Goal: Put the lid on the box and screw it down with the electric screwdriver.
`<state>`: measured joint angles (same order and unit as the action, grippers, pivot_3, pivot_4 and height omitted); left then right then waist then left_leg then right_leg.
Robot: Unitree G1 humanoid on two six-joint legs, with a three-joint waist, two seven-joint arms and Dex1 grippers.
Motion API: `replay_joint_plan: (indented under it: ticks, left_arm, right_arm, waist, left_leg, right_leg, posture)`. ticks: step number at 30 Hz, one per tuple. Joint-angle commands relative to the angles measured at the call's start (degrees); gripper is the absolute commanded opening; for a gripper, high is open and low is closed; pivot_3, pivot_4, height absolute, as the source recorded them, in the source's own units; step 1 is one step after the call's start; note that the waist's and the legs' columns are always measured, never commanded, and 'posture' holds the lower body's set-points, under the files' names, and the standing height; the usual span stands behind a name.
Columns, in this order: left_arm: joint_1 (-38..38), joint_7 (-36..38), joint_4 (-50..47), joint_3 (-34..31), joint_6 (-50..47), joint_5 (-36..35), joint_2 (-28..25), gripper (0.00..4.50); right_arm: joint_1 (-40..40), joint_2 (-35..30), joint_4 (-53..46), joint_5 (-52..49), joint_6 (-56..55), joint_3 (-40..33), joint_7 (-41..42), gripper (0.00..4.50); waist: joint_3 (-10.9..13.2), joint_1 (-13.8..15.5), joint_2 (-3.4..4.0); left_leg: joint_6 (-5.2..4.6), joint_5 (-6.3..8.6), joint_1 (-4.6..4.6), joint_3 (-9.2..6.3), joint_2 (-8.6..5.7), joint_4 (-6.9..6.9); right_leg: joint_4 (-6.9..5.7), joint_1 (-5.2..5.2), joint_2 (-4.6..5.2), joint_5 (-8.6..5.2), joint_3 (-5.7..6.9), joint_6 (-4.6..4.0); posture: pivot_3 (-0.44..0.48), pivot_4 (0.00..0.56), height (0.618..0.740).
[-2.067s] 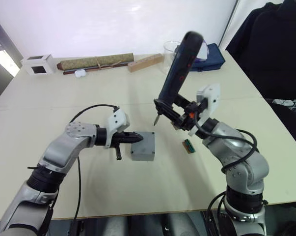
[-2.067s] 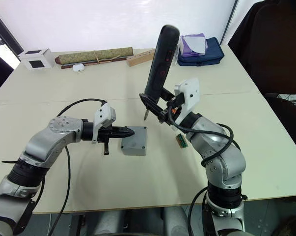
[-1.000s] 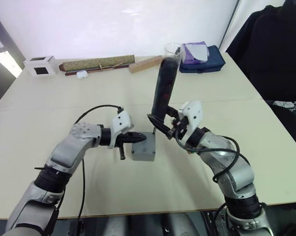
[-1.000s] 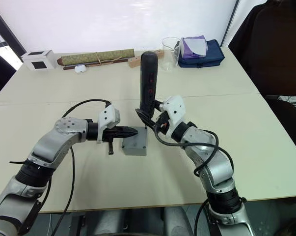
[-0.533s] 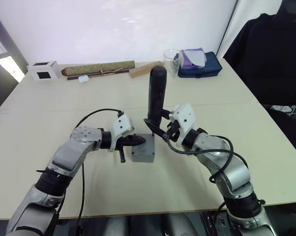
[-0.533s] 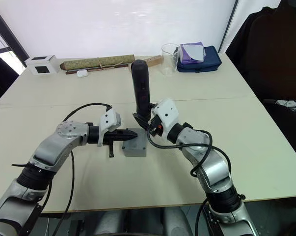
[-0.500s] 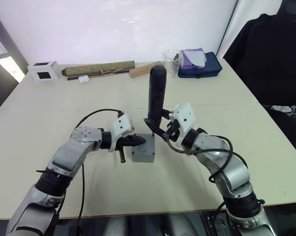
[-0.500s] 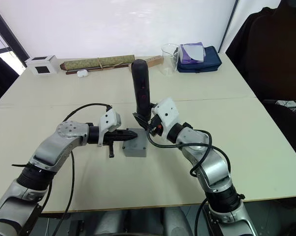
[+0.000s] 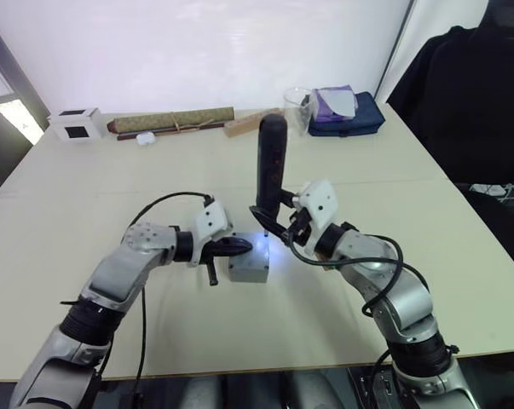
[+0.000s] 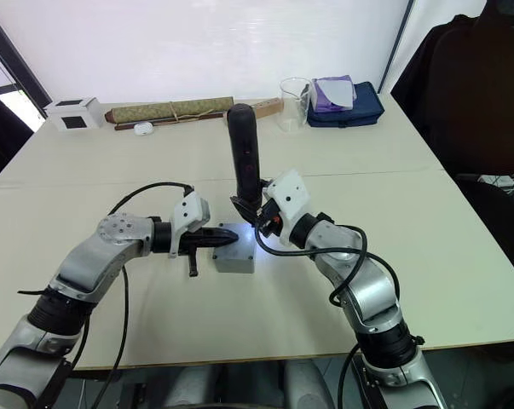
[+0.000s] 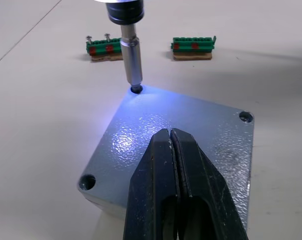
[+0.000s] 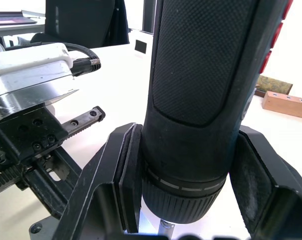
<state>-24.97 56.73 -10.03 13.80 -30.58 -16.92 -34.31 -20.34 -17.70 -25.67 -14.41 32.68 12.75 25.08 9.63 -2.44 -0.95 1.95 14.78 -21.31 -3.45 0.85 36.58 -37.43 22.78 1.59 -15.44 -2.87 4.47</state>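
Lid (image 11: pixel 181 145) sits flush on the box (image 9: pixel 248 271) mid-table, where your left gripper (image 11: pixel 173 150), fingers pressed together, pins it so your right gripper (image 12: pixel 191 200), clamped around the upright electric screwdriver (image 9: pixel 271 166), seats its bit in a corner hole.

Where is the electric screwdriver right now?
The electric screwdriver stands nearly upright near the table's middle, gripped by the right gripper, its bit set in a corner hole of the lid, which the left gripper presses down.
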Motion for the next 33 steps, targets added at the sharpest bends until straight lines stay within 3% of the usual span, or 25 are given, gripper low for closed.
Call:
replay_joint_plan:
  ticks: [1, 8, 16, 25, 31, 33]
  left_arm:
    - [1.79, 0.18, -0.45, 1.16, -1.41, 1.05, -1.33, 0.00]
    - [4.62, -1.48, -1.89, 0.13, -0.45, 1.57, -1.55, 0.00]
    - [4.93, -1.76, -3.04, 1.47, -0.08, 1.75, -0.89, 0.00]
    - [3.62, -0.97, -1.61, 2.16, 0.50, 1.73, -0.45, 0.00]
    - [-0.31, 0.20, 1.65, -0.71, 0.50, -1.27, 1.35, 0.00]
    - [-0.95, -0.08, 1.19, -4.04, -2.33, -6.08, 3.41, 0.00]
  right_arm:
    - [2.26, -0.86, 2.69, 1.17, 3.15, 2.30, 0.45, 2.12]
    - [4.39, -1.52, -1.90, -0.38, 4.13, 0.27, 0.26, 2.12]
    - [0.28, -4.10, -7.79, -2.76, 7.45, -3.17, 1.65, 2.12]
    - [-13.80, -5.37, -12.09, -18.04, 19.78, -15.54, 3.05, 2.12]
    - [-26.01, -8.52, -2.02, -30.51, 32.91, -27.40, 1.43, 2.12]
    - [-31.03, -13.14, 4.21, -33.40, 46.65, -32.16, 0.30, 2.12]
  waist:
    - [-0.11, 0.00, -0.04]
    - [-0.20, 0.01, -0.01]
    - [-0.18, 0.02, 0.00]
    - [0.17, 0.27, 0.05]
    - [0.29, 0.34, 0.08]
    - [0.34, 0.40, 0.13]
  left_leg:
    - [0.00, 0.00, 0.02, 0.00, 0.00, -0.08]
    - [0.00, 0.00, 0.06, 0.00, 0.00, -0.39]
    - [0.00, 0.00, 0.00, 0.01, 0.01, -0.43]
    - [0.00, 0.00, -0.23, 0.03, -0.01, -0.44]
    - [0.00, 0.00, -0.27, 0.04, -0.02, -0.44]
    - [0.00, 0.00, -0.30, 0.03, -0.02, -0.45]
  right_leg:
    - [0.06, 0.00, 0.00, 0.00, 0.00, 0.00]
    - [0.26, 0.01, 0.01, 0.00, 0.00, 0.00]
    - [0.32, 0.09, 0.04, -0.04, -0.01, 0.00]
    - [0.35, 0.30, 0.07, 0.07, -0.01, -0.19]
    - [0.35, 0.33, 0.06, 0.09, 0.00, -0.18]
    - [0.36, 0.34, 0.08, 0.09, 0.01, -0.19]
  posture:
    - [0.000, 0.150, 0.740]
    - [0.000, 0.150, 0.740]
    - [0.000, 0.150, 0.740]
    - [0.000, 0.150, 0.740]
    - [0.000, 0.150, 0.740]
    - [0.000, 0.150, 0.740]
